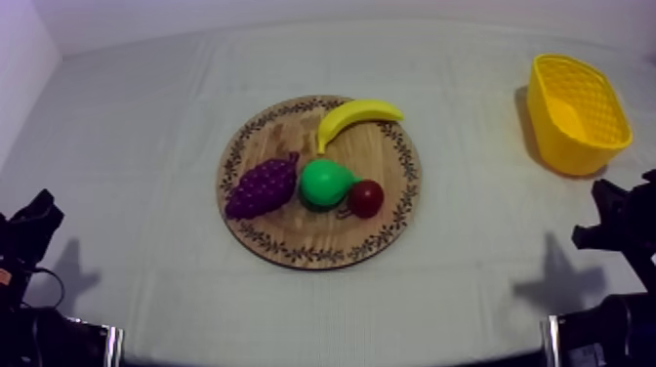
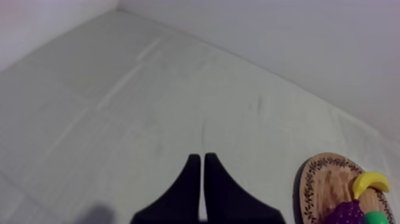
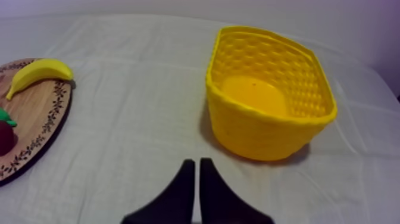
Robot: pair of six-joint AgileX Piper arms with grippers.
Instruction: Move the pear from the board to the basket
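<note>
From above, the pear (image 1: 325, 183) lay in the middle of the wooden board (image 1: 293, 232), snug between the grapes (image 1: 262, 187) and the small red fruit (image 1: 366, 198). The banana (image 1: 356, 117) lay just behind it. The yellow basket (image 1: 576, 114) stood well apart, near the right edge of the desk (image 1: 137, 146).

In the left wrist view, the left claw (image 2: 199, 158) was pressed together, holding nothing, over bare cloth.

In the right wrist view, the right claw (image 3: 197, 162) was pressed together too, holding nothing, near the basket.
</note>
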